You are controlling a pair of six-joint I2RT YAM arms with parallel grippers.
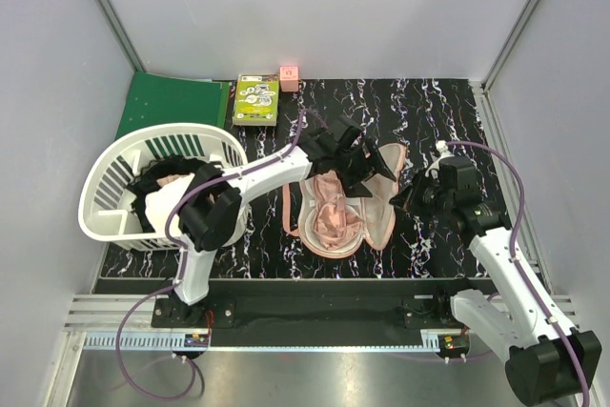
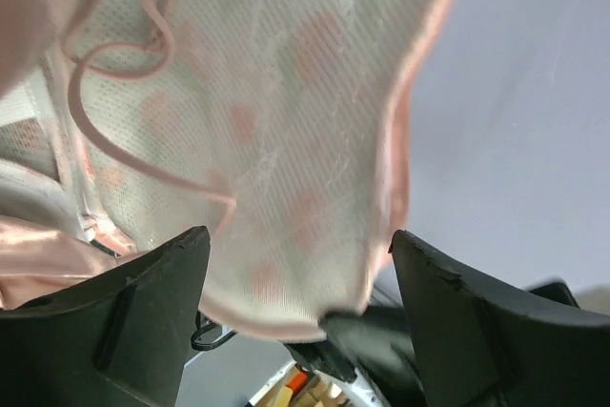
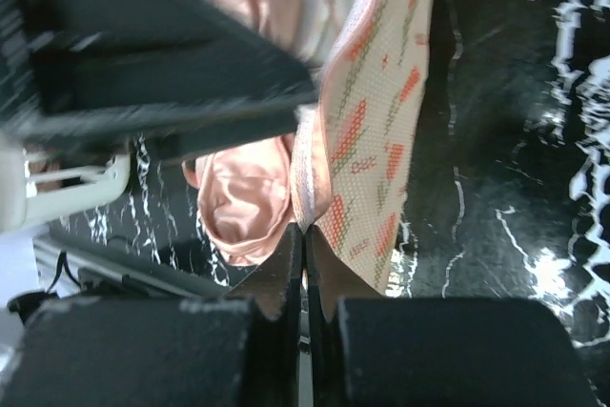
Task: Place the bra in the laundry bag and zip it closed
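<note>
**Bra in bag, flap not yet closed, zip to come**

Step in hand, as I judge it: closing up; bra (image 1: pixel 329 221) sits bunched inside the open laundry bag (image 1: pixel 383 224) at mid table (image 1: pixel 448 121), between the two arms; white basket (image 1: pixel 105 193) of other clothes well apart on the left.

Right gripper (image 3: pixel 305 228) has its fingers pressed together on the pink-edged rim of the bag's right lobe, holding that patterned flap tilted up; left gripper (image 2: pixel 300 307) hangs over the far end of the bag with fingers spread wide, gripping nothing; the mesh inner face is draped between and in front of them, unclamped.

Bag's long axis runs far-to-near on the table, the two lobes opened side by side like a clam, hinge line along that axis; bra lies in the left lobe, its length roughly along the same line, satin crumpled so cups can't be told apart; thin pink loop just left of the bag, bra strap or bag loop, cannot tell.

Next move calls for: tucking any loose strap in, folding the raised flap over the bra so rims meet, then finding the zip pull; pull not visible in any view.
</note>
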